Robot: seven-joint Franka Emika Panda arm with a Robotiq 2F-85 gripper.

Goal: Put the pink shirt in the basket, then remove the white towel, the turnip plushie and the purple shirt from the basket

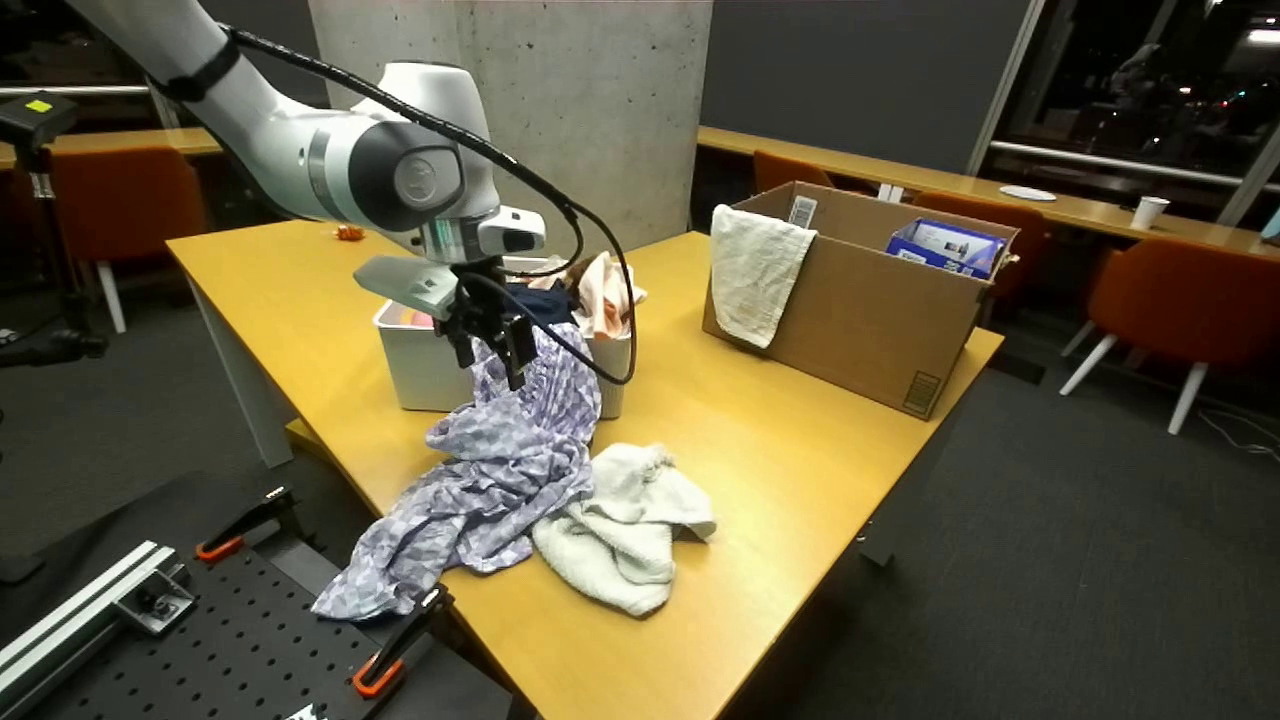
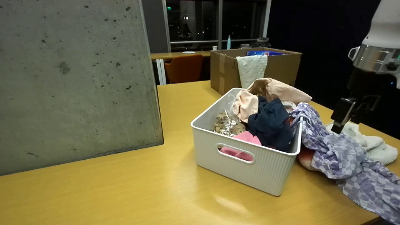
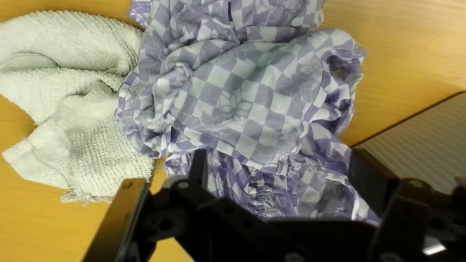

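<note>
The white basket [image 1: 425, 365] [image 2: 265, 172] holds a pale pink shirt [image 1: 606, 298] [image 2: 276, 90], heaped over the far rim. The purple checked shirt [image 1: 490, 470] [image 2: 343, 153] [image 3: 247, 102] drapes over the basket rim and spreads down onto the table. The white towel [image 1: 630, 530] [image 2: 379, 147] [image 3: 98, 149] lies crumpled beside it on the table. A round red and white thing [image 2: 307, 158], perhaps the turnip plushie, is mostly hidden under the purple shirt beside the basket. My gripper [image 1: 495, 350] [image 2: 346, 122] [image 3: 278, 163] is open and empty above the purple shirt, beside the basket.
The basket also holds a dark blue cloth [image 2: 270, 125], a bright pink item [image 2: 247, 137] and a brown item in clear wrap [image 2: 228, 125]. A cardboard box [image 1: 850, 310] [image 2: 281, 68] with another white cloth [image 1: 760, 275] over its edge stands on the table.
</note>
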